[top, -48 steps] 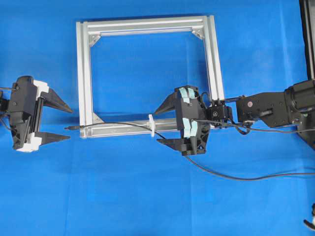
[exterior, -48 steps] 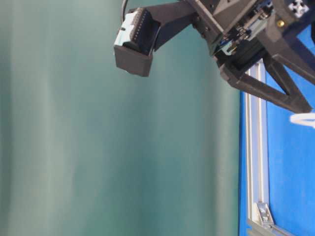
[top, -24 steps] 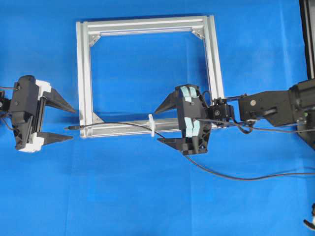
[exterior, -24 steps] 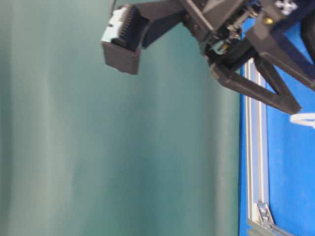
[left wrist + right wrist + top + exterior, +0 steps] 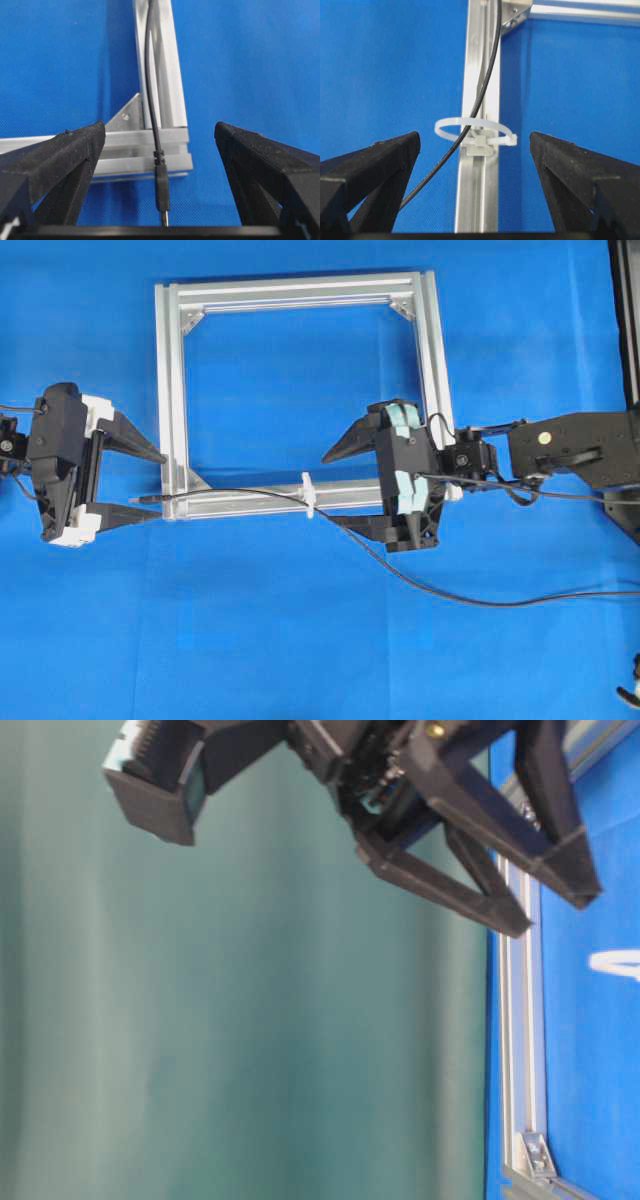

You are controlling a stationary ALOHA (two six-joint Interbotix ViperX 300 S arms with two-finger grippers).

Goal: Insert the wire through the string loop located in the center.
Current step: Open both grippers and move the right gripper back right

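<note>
Blue cloth tabletop: thin black wire [image 5: 250, 494] already threads the white string loop [image 5: 309, 494]; wide-open, empty left gripper [image 5: 135, 483] has advanced toward its plug as the equally wide-open right gripper [image 5: 345, 489] backs away.

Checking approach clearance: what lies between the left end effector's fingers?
In the left wrist view, the wire's plug tip and bare blue cloth lie between the open left end effector's fingers.

Both grippers' fingers [image 5: 125, 475] spread wide, seemingly empty.
</note>
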